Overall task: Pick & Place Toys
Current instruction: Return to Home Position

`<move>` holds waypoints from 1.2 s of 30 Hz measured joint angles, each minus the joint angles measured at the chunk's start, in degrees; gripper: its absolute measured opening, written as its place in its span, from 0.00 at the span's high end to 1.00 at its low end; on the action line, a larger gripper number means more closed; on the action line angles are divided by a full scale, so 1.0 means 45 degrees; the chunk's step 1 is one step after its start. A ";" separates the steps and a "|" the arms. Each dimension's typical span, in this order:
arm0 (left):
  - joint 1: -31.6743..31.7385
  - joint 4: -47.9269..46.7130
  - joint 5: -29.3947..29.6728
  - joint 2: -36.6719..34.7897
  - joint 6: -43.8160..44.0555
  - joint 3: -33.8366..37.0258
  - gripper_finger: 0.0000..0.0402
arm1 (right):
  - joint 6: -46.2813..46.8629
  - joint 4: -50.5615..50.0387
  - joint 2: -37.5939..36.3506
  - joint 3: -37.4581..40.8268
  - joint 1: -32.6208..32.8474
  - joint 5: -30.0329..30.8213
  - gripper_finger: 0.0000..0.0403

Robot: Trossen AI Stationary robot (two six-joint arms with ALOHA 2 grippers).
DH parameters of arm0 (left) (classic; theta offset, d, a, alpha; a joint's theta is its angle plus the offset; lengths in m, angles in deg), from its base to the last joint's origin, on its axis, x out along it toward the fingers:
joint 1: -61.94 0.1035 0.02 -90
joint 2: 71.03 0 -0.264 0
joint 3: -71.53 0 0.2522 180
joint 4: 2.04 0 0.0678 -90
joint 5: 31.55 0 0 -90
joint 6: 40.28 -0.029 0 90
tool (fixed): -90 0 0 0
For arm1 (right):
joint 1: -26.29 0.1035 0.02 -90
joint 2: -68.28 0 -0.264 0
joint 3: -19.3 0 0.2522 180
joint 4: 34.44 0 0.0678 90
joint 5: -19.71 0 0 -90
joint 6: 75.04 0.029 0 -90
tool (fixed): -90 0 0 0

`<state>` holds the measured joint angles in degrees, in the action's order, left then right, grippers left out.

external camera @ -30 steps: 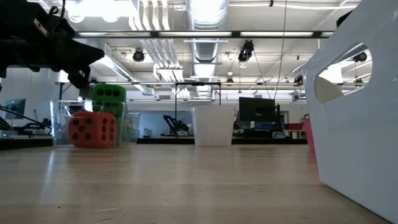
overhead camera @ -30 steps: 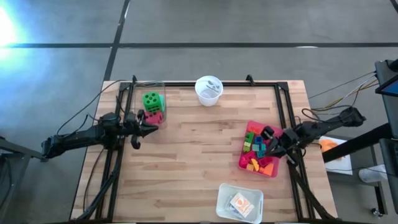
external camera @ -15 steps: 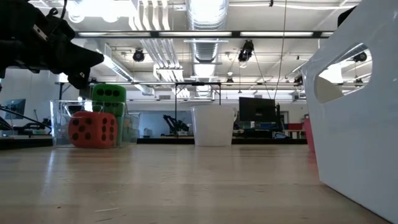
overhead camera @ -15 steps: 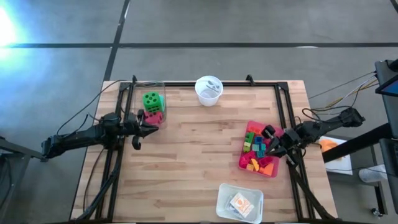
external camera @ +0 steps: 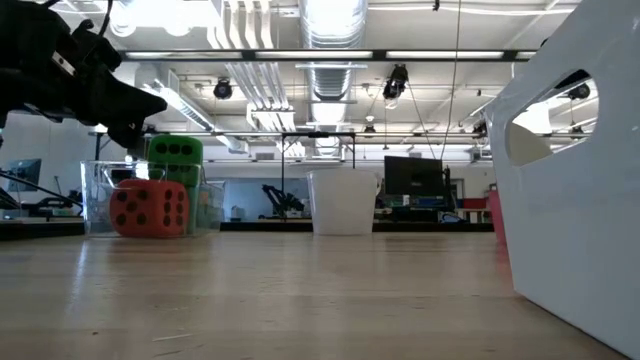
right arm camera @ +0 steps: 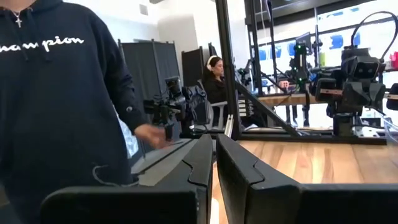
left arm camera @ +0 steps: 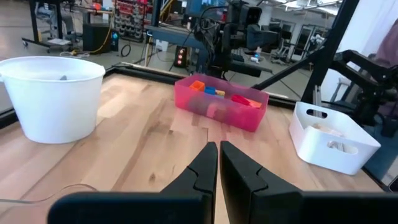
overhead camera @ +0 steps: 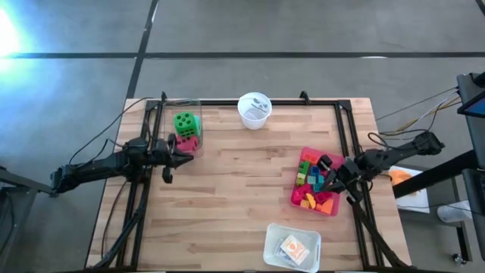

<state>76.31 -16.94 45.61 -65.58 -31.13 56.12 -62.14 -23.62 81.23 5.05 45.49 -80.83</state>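
We judge homing in hand: right pincer (overhead camera: 336,175), closed and empty, has the pink bin (left arm camera: 217,113) under it; left pincer (overhead camera: 184,153) closed; next, stay parked

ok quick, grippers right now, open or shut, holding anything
Left gripper: shut, empty, beside the clear box.
Right gripper: shut, empty, at the pink bin's edge.

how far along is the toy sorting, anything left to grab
Done: the bricks lie in the pink bin, and the green die and red die sit in the clear box. In hand: nothing; the left hand and right hand are shut and empty. Left: no loose toy shows on the table; only parking the arms, probably.
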 joint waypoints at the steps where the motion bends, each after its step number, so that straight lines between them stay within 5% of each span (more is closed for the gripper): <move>1: 0.0000 0.0018 0.0000 0.0005 0.0000 0.0000 0.94 | -0.0005 -0.0006 0.0005 0.0000 0.0000 0.0000 0.96; 36: 0.0005 0.0004 -0.0005 0.0000 0.0645 0.0005 0.94 | 0.0023 -0.0083 0.0165 0.0000 0.0005 0.0010 0.96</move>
<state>76.33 -16.92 45.59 -65.58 -28.23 56.14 -62.03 -23.99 81.97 5.05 45.52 -80.79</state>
